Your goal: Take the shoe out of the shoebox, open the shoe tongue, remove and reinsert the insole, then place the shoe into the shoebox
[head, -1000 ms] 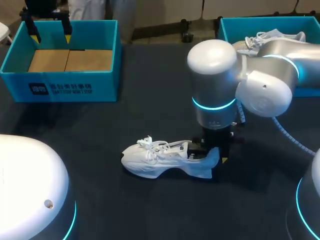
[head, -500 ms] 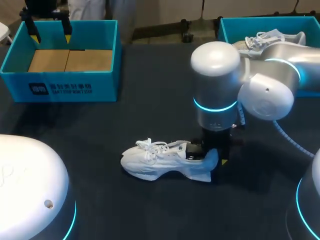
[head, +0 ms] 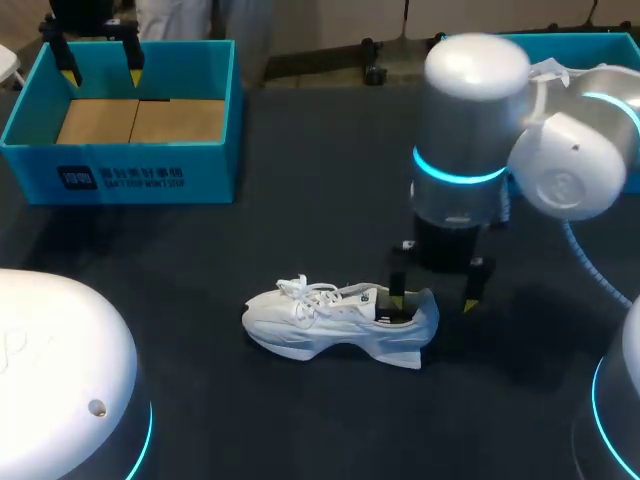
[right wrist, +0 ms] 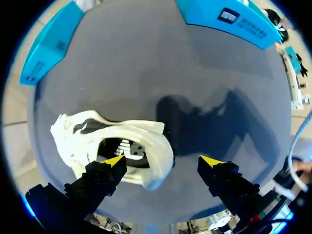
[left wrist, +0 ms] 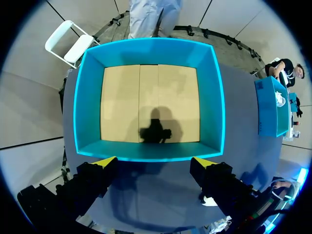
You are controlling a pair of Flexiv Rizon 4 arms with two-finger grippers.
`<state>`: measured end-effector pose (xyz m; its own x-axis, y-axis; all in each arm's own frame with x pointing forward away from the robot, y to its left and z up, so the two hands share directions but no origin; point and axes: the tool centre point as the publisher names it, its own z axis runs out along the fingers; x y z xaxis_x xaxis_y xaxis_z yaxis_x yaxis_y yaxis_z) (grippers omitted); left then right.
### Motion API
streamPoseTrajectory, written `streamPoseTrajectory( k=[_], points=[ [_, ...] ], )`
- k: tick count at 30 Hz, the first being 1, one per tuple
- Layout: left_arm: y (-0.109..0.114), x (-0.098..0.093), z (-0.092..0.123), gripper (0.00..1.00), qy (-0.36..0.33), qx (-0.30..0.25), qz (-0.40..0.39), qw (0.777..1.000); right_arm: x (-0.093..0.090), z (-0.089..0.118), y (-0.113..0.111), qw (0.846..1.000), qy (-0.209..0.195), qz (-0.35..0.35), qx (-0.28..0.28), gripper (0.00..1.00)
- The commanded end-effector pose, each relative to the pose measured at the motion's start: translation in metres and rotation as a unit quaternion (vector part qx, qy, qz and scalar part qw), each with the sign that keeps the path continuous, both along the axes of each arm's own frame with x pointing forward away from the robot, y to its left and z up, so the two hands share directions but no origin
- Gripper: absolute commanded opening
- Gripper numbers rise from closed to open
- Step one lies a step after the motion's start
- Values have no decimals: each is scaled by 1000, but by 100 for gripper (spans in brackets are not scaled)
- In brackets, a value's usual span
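My right gripper [head: 432, 300] hangs wide open, empty, over the heel of the white sneaker [head: 320, 322] lying on the desk [head: 300, 220]. The left gripper [left wrist: 154, 161] is open and empty above the shoebox [left wrist: 146, 153]. If I descend off-centre, a finger could shove the heel aside.

The right arm [head: 470, 130] covers most of the right shoebox [head: 585, 42], hiding its contents. The head view's edge cuts off the left gripper [head: 101, 72] above its yellow tips. The inside of the shoe [head: 335, 320] is dark, with a white logo visible.
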<state>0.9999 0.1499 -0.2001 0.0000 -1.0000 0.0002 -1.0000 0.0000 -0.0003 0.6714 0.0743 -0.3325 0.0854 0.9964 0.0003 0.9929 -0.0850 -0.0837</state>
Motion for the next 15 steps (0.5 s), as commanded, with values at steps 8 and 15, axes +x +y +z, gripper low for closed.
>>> streamPoseTrajectory(
  k=[8, 15],
  points=[
    [0, 0, 0, 100, 0, 0, 0, 1000, 15, 37, -28, 989, 7, 97, 108, 100],
    [0, 0, 0, 100, 0, 0, 0, 1000, 11, 51, -38, 937, -32, 263, 226, 100]
  ],
)
